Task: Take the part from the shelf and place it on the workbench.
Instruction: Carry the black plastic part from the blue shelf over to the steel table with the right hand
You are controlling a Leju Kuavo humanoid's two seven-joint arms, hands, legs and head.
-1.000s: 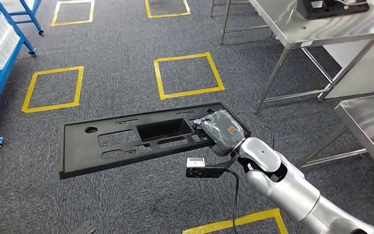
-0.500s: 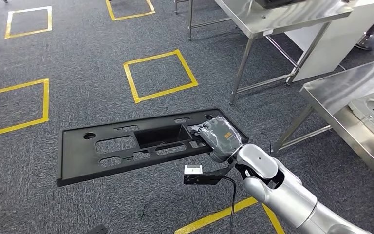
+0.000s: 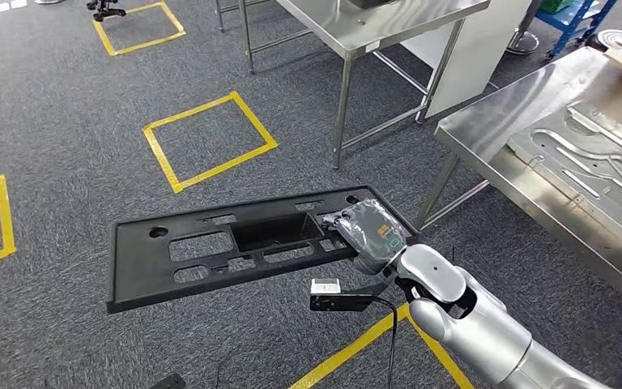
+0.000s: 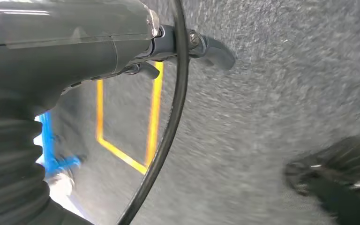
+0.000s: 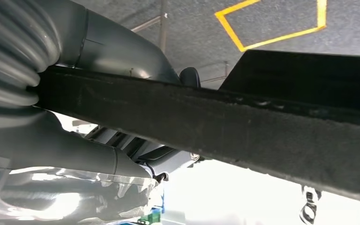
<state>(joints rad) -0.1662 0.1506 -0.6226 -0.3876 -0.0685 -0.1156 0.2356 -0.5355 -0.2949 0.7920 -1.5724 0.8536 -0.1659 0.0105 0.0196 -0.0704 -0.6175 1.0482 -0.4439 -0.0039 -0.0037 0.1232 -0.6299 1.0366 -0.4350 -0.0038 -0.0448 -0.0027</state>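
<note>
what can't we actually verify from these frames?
- Head view: fingers of the right robot hand under the black part are hidden by the panel and the hand's cover.
- Left wrist view: left robot hand is largely cut off; floor motion-blurred, so open or shut is unclear.
- Head view: workbench cut by the right edge.

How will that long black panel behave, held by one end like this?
The black panel probably stays stiff: it juts out flat from the right robot hand without sagging. Likely light, given its many cutouts. It may tend to twist or dip, since most of it overhangs.
</note>
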